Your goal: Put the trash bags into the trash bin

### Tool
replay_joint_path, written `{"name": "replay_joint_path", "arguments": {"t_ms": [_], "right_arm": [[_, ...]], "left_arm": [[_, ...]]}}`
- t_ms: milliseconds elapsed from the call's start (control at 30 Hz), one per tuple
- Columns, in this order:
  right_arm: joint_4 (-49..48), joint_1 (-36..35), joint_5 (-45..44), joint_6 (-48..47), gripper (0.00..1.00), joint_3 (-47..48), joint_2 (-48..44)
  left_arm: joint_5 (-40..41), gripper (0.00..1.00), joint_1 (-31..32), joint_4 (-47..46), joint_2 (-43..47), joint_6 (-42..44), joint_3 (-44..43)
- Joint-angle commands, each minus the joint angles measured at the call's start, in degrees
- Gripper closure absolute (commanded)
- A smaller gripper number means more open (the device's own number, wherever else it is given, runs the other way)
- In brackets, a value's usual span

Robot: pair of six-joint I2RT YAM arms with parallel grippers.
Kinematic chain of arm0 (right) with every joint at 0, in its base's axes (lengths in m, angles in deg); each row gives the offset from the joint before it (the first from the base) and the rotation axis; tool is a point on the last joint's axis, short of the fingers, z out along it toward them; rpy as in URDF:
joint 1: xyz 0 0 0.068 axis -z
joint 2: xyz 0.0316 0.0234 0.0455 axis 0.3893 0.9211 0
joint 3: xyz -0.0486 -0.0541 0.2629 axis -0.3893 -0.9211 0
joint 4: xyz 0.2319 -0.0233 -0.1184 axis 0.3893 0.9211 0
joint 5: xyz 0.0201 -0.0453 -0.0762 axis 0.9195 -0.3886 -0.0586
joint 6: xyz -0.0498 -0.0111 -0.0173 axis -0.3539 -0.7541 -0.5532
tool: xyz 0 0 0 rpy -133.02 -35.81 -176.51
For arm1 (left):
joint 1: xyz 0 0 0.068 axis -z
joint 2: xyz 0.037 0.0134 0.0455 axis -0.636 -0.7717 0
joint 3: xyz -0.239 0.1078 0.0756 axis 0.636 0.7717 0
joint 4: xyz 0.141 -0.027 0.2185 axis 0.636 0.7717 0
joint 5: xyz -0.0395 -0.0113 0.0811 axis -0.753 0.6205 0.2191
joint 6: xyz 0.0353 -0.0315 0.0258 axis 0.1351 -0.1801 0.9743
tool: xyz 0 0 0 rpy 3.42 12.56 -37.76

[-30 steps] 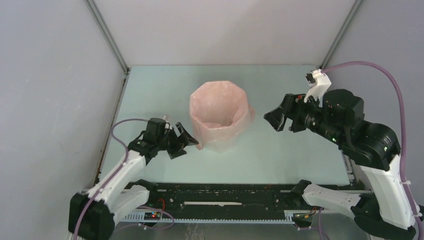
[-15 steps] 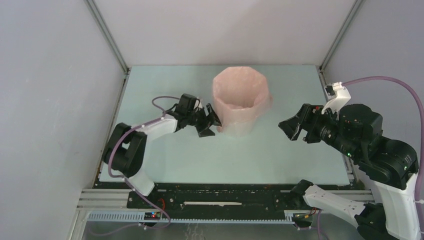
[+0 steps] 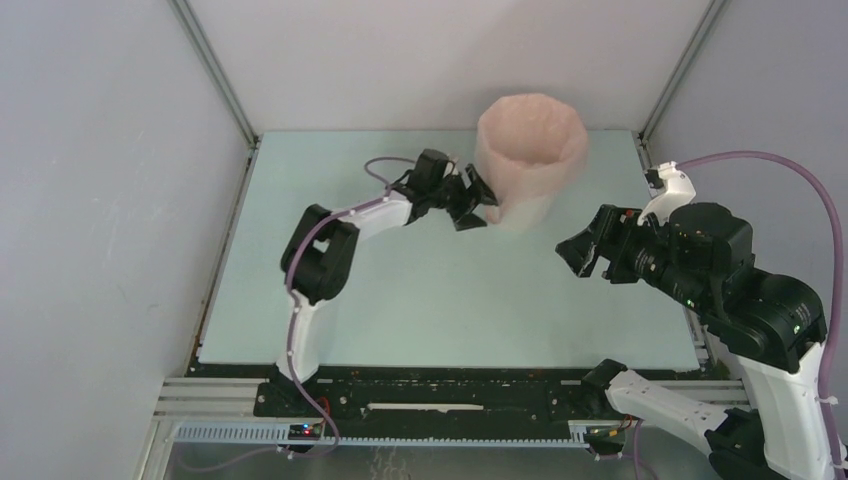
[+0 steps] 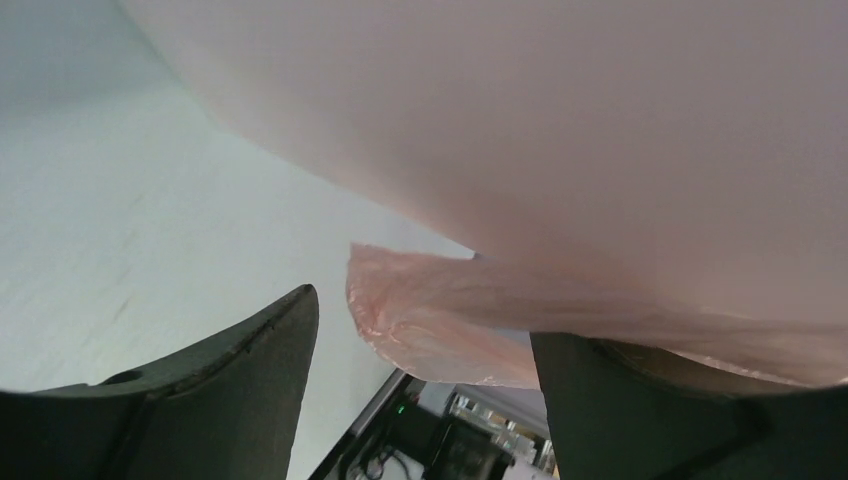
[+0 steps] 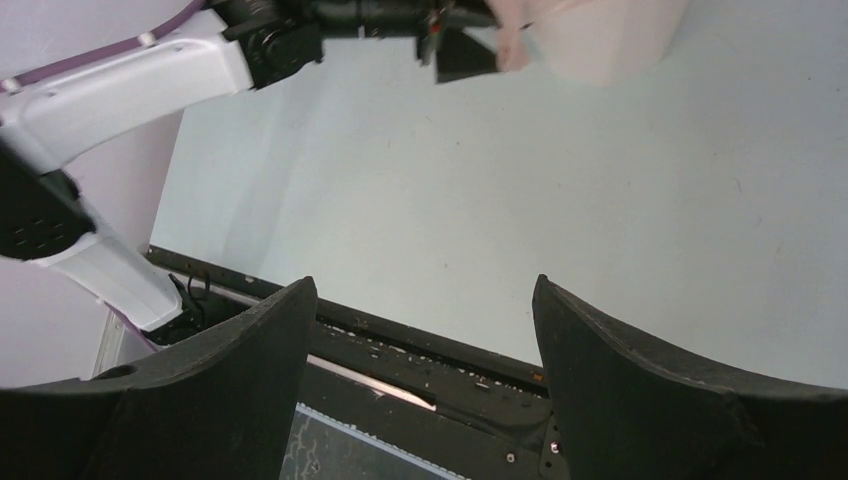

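Left arm (image 3: 375, 212) reaches far forward, fingers (image 4: 220, 390) spread wide (right arm (image 3: 700, 250) raised, fingers (image 5: 640, 390) equally apart).

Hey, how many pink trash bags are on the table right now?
1. The pink trash bag stands upright, open-topped, at the table's far edge, right of centre, the left pincer beside it. Another could be hidden inside.
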Motion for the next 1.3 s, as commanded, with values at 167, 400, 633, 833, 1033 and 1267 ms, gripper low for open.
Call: {"name": "replay_joint_path", "arguments": {"t_ms": [167,400,633,833,1033,1267], "right_arm": [[0.27,1.18,1.74,0.75,0.11,-0.34,-1.47],[-1.11,1.35,0.43,1.56,0.09,-1.35,-4.00],[-2.12,1.44,-1.55,0.04,0.00,2.87,-4.11],[-4.11,1.44,0.45,-1.01,0.00,4.34,-2.99],[-6.42,1.44,2.59,0.81,0.00,1.92,-3.06],[-6.45,1.48,1.03,2.81,0.00,0.48,-3.93]], "left_arm": [[7.33,0.17,2.02,-4.20,-1.97,-4.50,-8.47],[14.39,0.13,0.20,7.34,27.22,9.90,15.06],[29.59,0.00,0.44,24.45,57.21,23.42,13.96],[38.06,0.00,0.50,27.29,69.05,27.20,8.51],[41.69,0.00,0.44,32.81,72.45,30.49,3.95],[42.50,0.00,0.45,35.65,73.08,32.41,1.65]]}}
